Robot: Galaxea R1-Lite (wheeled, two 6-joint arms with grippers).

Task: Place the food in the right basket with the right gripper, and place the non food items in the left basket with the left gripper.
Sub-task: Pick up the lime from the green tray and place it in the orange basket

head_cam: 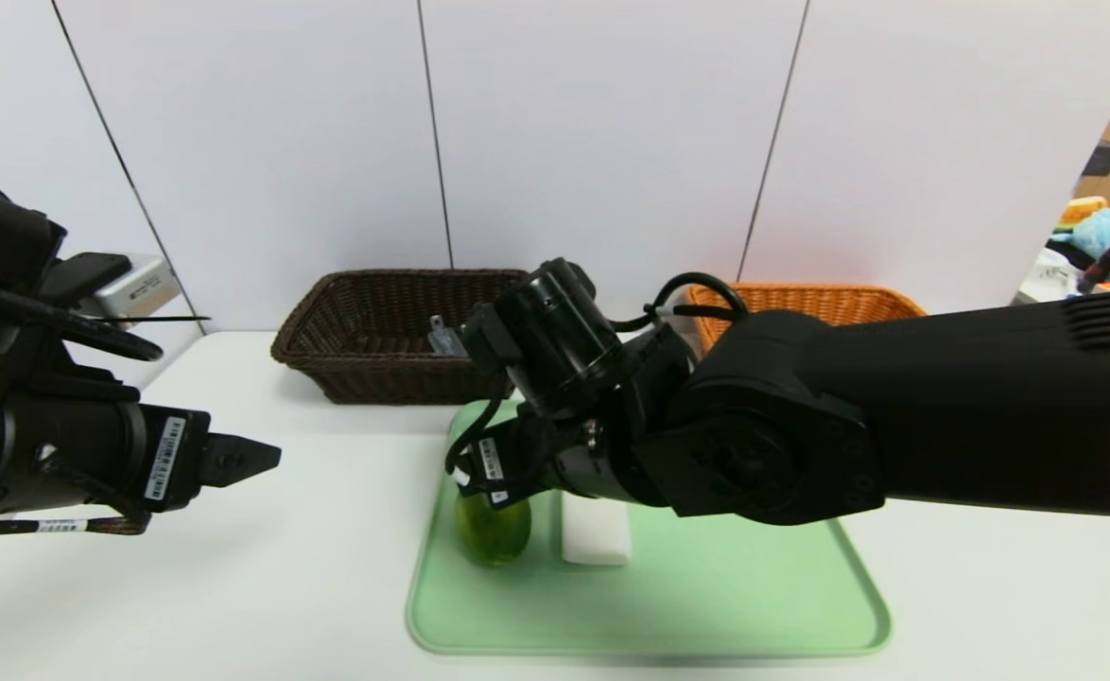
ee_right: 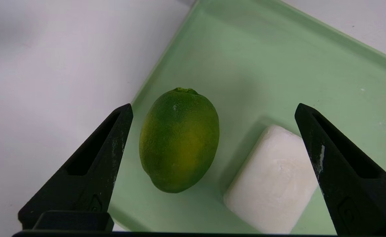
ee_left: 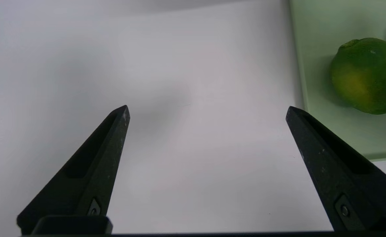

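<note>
1. White wall panels with thin dark seams rise behind a smooth white tabletop (head_cam: 309, 605), which carries a pale green, low-rimmed rectangular tray (head_cam: 735, 605).
2. Over the tray's left part is the black right hand (ee_right: 214, 105), its two tapered fingers spread wide apart, gripping nothing.
3. Between those fingers in the right wrist view, the oval green fruit with a yellowish patch (ee_right: 180, 141) lies on its side on the tray, near the left rim. One end has a small stem scar, the other a blunt tip; the long axis runs across the line joining the two fingertips.
4. Just beside the fruit, apart from it, lies a white rounded rectangular block (ee_right: 272, 181), flat on the tray, its long axis slanted relative to the fruit's in that view.
5. Behind the tray stands a dark brown woven basket (head_cam: 394, 378) on the left, with a grey item (head_cam: 443, 339) inside; an orange woven basket (head_cam: 829, 303) stands on the right, partly hidden by the right arm.
6. Left of the tray, the black left hand (ee_left: 207, 107) hangs above bare tabletop, fingers wide apart and empty.
</note>
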